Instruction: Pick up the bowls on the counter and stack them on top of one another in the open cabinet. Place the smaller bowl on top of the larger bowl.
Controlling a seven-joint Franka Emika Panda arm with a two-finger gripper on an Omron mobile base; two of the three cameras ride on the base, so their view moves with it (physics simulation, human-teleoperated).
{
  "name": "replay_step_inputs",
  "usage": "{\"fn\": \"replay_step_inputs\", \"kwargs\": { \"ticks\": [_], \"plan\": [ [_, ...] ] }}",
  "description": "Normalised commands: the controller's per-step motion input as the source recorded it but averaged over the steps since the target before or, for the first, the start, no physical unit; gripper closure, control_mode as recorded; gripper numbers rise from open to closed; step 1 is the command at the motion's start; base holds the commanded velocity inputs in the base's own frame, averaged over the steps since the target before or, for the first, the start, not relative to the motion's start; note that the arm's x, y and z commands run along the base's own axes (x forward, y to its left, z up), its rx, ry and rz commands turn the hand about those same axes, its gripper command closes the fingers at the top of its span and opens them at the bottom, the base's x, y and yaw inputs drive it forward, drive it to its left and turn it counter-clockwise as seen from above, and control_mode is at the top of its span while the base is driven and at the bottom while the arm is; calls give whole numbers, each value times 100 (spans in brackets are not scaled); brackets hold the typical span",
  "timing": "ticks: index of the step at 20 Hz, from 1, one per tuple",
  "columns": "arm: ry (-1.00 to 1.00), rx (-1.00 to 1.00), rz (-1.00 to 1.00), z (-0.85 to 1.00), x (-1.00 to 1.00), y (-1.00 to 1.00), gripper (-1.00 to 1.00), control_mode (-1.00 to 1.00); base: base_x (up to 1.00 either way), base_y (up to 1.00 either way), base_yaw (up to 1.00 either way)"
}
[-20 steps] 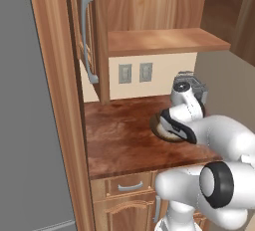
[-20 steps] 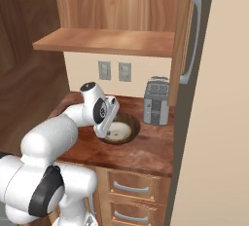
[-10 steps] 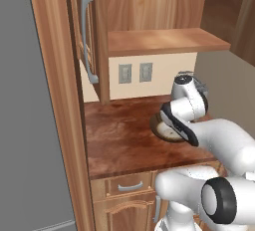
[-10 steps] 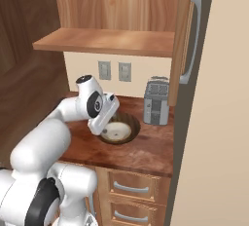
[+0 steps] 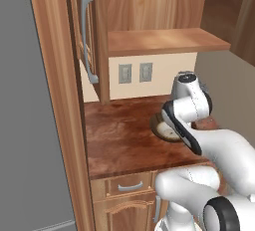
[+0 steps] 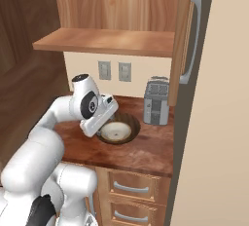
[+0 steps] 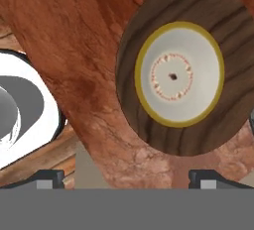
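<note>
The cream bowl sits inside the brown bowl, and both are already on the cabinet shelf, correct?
Not quite. The cream bowl does sit inside the brown bowl, but both rest on the counter, not the cabinet shelf, as the right base view shows.

Counter (image 6: 146, 149): nested bowls (image 6: 116, 128), toaster (image 6: 156, 101)

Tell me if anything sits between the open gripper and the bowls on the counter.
Nothing visible does. The gripper hangs open above the counter, and the cream bowl already sits inside the brown wooden bowl, both uncovered.
</note>
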Motion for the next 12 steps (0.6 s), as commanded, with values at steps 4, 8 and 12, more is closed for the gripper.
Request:
{"fn": "replay_step_inputs", "kwargs": {
  "ticks": [4, 8, 12],
  "plan": [
    [-9, 7, -9, 7, -30, 19, -100, -100, 0, 0, 0],
    [-17, 6, -9, 1, -25, 20, -100, -100, 0, 0, 0],
    [-23, 4, -7, 0, -18, 20, -100, -100, 0, 0, 0]
  ]
}}
